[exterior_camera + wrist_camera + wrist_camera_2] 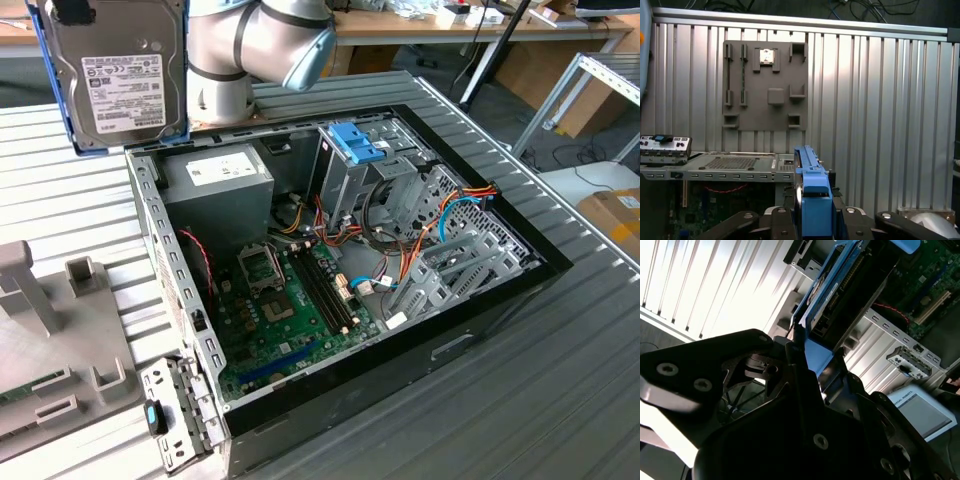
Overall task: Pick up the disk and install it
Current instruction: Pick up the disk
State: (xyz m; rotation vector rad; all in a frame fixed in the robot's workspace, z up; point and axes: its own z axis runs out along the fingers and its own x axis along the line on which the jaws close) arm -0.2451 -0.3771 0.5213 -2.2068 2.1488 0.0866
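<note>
- While it is pinched on edge by the gripper (814, 222), the disk (120, 75) stands upright and clear of every surface at the exterior view's upper left. Its labelled face is turned toward that camera, and its blue carrier frame shows along both sides.
- Gripper: in the first wrist view, black fingers (781, 220) press against the two broad sides of the blue carrier.
- Arm (250, 50): grey links with a pale blue joint cap, just beside the disk.
- Computer case (450, 352): black and open, lying on its side below the disk. The power supply (222, 178) fills the corner nearest the disk. The motherboard (285, 300) covers the floor, and a metal cage (345, 190) topped by a blue clip (355, 140) stands further in.
- Grey fixture plate (40, 350): lies just beside the case and carries raised slots and blocks.
- Ribbed metal table (560, 400): long parallel slats bearing both case and plate.
- Room: wooden benches (400, 28) run along the far side. A metal rack (600, 80) and a cardboard box (615, 215) stand beyond the table at the exterior view's right.
</note>
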